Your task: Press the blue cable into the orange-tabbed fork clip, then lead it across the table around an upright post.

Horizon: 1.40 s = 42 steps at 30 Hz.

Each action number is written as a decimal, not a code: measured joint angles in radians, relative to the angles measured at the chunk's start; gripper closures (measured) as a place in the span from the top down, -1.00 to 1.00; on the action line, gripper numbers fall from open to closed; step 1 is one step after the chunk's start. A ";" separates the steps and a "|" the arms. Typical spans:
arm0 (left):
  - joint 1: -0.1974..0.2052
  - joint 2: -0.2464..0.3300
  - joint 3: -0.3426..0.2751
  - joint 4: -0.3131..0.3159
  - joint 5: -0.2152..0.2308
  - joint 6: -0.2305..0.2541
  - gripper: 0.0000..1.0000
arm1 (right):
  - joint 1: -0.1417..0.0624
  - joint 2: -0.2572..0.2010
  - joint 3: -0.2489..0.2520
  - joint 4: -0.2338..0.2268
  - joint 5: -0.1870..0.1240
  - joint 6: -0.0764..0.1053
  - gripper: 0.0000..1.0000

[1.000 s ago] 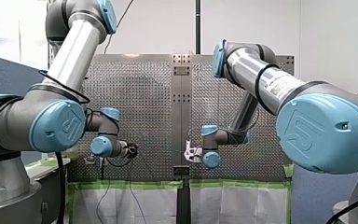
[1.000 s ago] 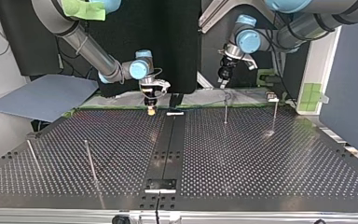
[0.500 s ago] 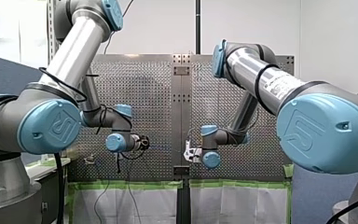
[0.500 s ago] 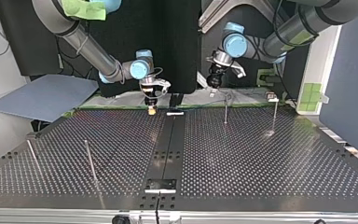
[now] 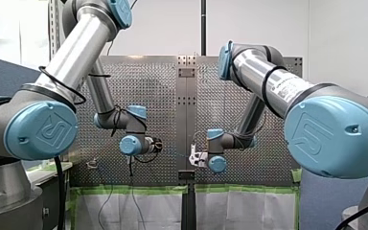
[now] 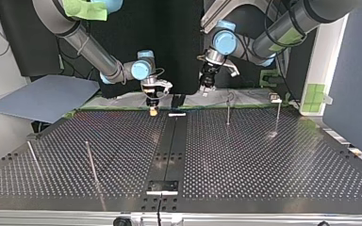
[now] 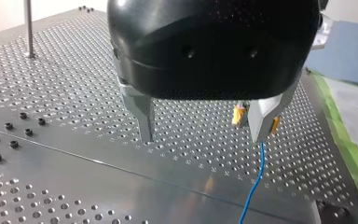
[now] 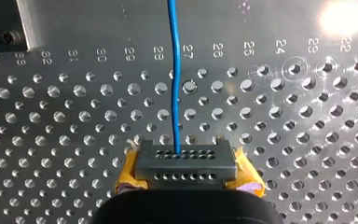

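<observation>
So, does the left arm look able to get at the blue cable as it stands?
Probably yes: my left gripper is open above the table, and the blue cable runs free just beside one of its fingers. My right gripper, shut on the dark block the cable runs into, sits close by.

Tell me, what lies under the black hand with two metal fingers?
Under my left gripper: perforated table and a blue cable trailing past one finger. Its black body hides most of what lies behind.
</observation>
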 joint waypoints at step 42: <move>-0.008 -0.227 0.288 -0.153 -0.299 0.080 1.00 | -0.003 0.001 0.000 0.004 -0.003 0.000 -1.00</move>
